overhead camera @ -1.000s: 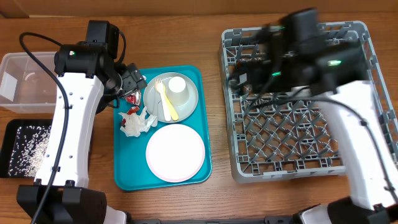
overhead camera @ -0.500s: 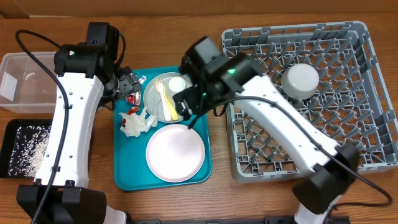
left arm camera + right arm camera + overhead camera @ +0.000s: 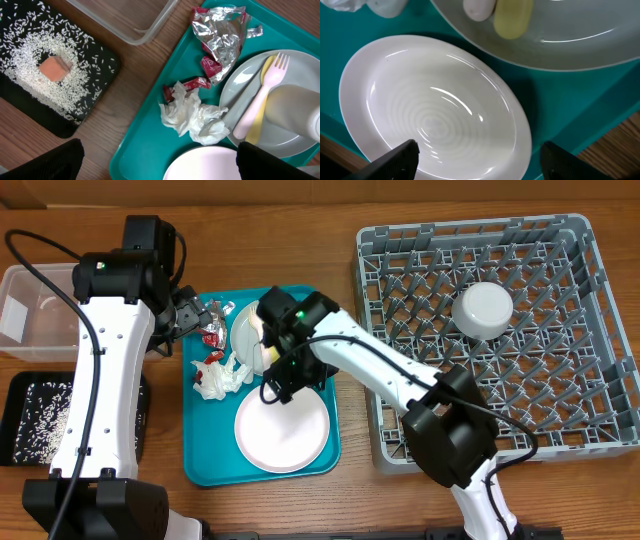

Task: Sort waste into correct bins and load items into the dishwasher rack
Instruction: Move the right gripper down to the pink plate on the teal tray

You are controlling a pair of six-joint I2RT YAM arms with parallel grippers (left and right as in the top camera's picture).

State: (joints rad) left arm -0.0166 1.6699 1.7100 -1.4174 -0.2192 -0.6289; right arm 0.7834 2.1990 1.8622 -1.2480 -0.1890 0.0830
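The pale pink plate [image 3: 285, 435] lies on the teal tray, also in the right wrist view [image 3: 435, 115]. My right gripper [image 3: 283, 385] hovers open just above it [image 3: 480, 165]. The grey-green plate [image 3: 240, 85] holds a pink fork [image 3: 260, 95], yellow cutlery [image 3: 257, 127] and the white cup [image 3: 300, 110]. Foil wrappers [image 3: 222, 30], a red wrapper [image 3: 187, 86] and the napkin [image 3: 192, 115] lie beside it. My left gripper [image 3: 195, 315] is open and empty above them [image 3: 160, 165]. The white bowl [image 3: 482, 310] sits upside down in the rack [image 3: 560, 410].
The black tray [image 3: 20, 395] holds rice and the orange cube [image 3: 54, 67]. The clear tub [image 3: 40, 310] stands behind it. The teal tray [image 3: 210, 465] lies between the bins and the rack. My right arm crosses over the grey-green plate in the overhead view.
My right arm has left the white bowl in the rack and swung left to the teal tray, ending over the pink plate. My left arm has shifted slightly left.
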